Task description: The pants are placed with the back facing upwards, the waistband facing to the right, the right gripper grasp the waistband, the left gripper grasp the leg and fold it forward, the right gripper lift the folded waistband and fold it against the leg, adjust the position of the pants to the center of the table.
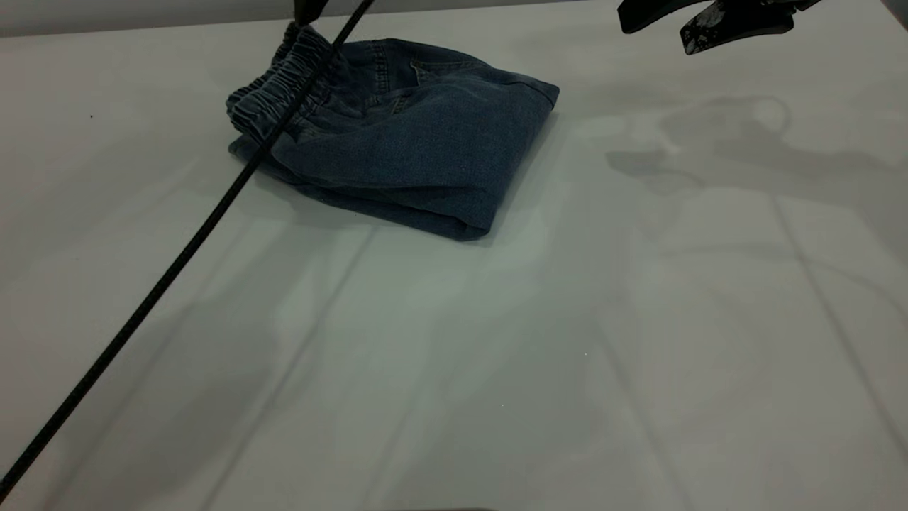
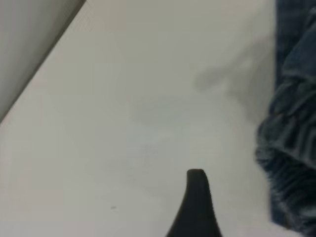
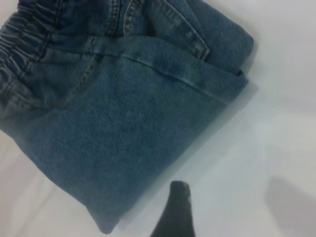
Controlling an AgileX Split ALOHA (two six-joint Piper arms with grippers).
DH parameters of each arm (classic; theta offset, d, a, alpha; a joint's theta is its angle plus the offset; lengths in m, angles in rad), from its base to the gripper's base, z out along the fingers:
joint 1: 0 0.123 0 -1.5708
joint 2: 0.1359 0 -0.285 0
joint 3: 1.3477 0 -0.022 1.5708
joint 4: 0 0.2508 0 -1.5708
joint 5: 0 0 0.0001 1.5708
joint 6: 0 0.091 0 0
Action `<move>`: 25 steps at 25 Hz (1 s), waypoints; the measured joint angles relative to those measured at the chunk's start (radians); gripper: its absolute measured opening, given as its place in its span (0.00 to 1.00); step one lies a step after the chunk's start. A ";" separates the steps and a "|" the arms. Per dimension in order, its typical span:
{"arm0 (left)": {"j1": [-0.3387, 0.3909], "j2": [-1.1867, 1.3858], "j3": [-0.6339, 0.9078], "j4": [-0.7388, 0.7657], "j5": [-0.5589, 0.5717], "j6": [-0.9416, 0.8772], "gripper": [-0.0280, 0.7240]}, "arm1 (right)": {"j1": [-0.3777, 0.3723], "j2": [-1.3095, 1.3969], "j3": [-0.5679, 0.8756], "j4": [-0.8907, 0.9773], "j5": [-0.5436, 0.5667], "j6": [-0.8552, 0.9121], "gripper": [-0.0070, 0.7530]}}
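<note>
The pants (image 1: 397,138) lie folded into a compact bundle on the table (image 1: 496,369), toward its far edge and left of the middle in the exterior view. The bundle is a little longer than it is wide, and its long axis runs from the far left to the near right. The elastic waistband (image 1: 280,89) is at the left end of the pants, gathered and a little raised; the smooth folded edge is at the right and near end. A back pocket seam shows on top, beside the waistband.

The left gripper (image 1: 306,10) is just above the far end of the waistband, mostly cut off by the picture's edge; I cannot tell if its fingers are apart, but they do not hold the cloth. A black cable (image 1: 177,262) crosses over the waistband toward the near left.

The right gripper (image 1: 702,21) hangs well to the right of the pants, above bare table, fingers apart and holding nothing.
</note>
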 joint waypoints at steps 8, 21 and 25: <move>0.000 -0.010 0.010 -0.444 0.000 0.268 0.77 | 0.000 0.000 0.000 0.000 0.000 0.000 0.78; 0.000 0.117 0.010 -0.464 0.000 0.692 0.77 | 0.000 0.000 0.000 0.000 0.003 0.004 0.78; 0.000 0.153 0.009 -0.464 0.000 0.702 0.77 | 0.000 0.000 0.000 0.000 0.003 0.004 0.78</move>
